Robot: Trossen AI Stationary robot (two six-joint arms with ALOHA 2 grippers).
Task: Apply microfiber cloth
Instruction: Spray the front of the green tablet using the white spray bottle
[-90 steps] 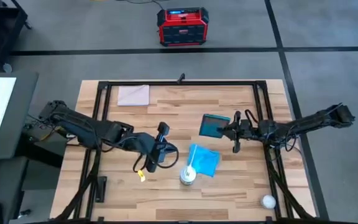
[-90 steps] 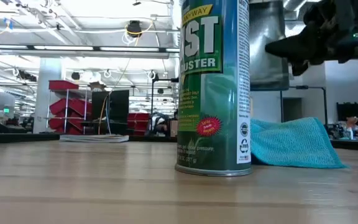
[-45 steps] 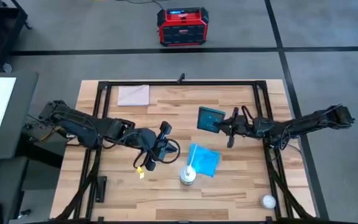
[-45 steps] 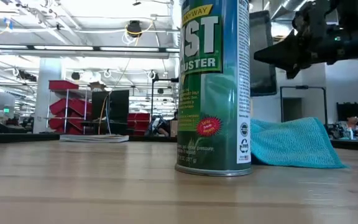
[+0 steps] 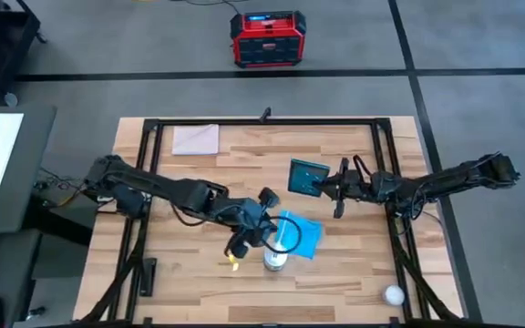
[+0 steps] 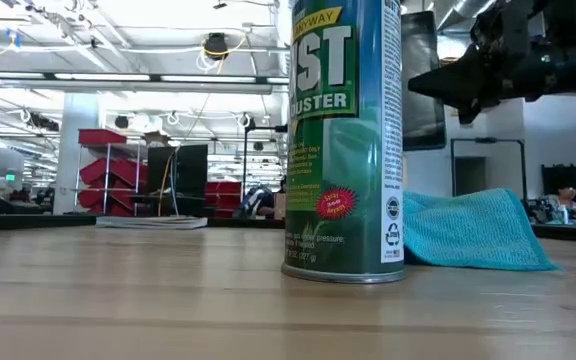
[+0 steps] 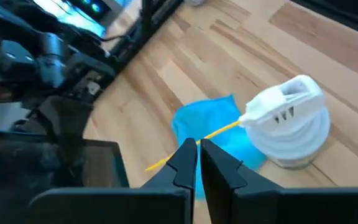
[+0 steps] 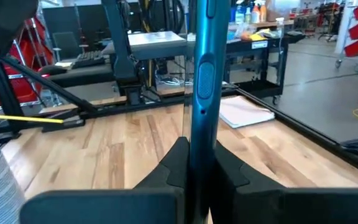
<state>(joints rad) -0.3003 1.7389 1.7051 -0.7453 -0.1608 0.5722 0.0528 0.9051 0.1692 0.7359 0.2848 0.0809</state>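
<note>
The sky-blue microfiber cloth [image 5: 301,235] lies rumpled on the wooden table, just behind a green spray can [image 5: 274,258]. My left gripper [image 5: 276,225] is shut at the cloth's left edge [image 7: 188,121], high above it, and nothing shows between its fingers. My right gripper [image 5: 328,185] is shut on the dark teal tablet [image 5: 306,176] farther back and holds it above the table. In the low view my left gripper is out of sight above the picture's top edge. My left gripper: its fingertips [image 7: 190,152] do not touch the cloth. My right gripper pinches the tablet between its two fingers at its right edge [image 8: 202,118]. It comes in about level from the table's right. The tablet [image 6: 423,100] is lifted clear of the table and stands on edge, seen edge-on in the right wrist view.
A pale grey-beige sheet [image 5: 195,138] lies at the far left of the table. A white ball [image 5: 393,294] sits near the front right corner. The can's thin yellow straw [image 7: 185,149] reaches over the cloth. A black frame [image 5: 262,121] rims the table.
My left gripper has swung toward the table's right edge and now is high above the cloth beside the can. My right gripper has carried the tablet a little toward the table's left and far edge, then held still. The cloth has kept its shape.
</note>
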